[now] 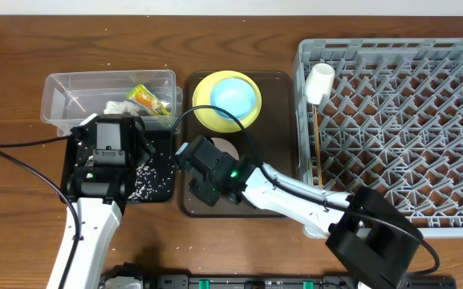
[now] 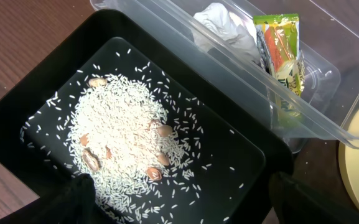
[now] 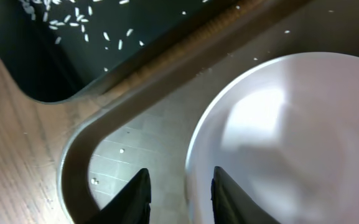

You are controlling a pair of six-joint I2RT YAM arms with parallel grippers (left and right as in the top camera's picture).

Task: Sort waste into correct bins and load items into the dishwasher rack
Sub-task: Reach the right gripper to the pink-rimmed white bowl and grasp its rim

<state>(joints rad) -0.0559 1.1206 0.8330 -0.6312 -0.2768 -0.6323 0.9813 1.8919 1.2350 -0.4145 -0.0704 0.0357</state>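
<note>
Your right end effector [image 3: 180, 179] stands half-open astride the rim of the whitish bowl [image 3: 291, 137] on the brown serving tray [image 3: 73, 163], pinching nothing yet, so sink the fingers [image 3: 135, 198] deeper, close squarely, then lift level toward the dishwasher rack [image 1: 391, 120].

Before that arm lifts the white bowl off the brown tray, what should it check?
1. Rim of the whitish bowl between the right gripper fingers: ok.
2. Fingers pinching the rim: not ok, a gap shows beside the outer finger.
3. Visible inside of the bowl clean: ok.
4. Free pegs in the dishwasher rack: ok, only the small white cup and chopsticks at its left edge.
5. Left gripper out of the way: ok, open and empty over the black tub.
6. Bowl's weight: cannot tell.
</note>
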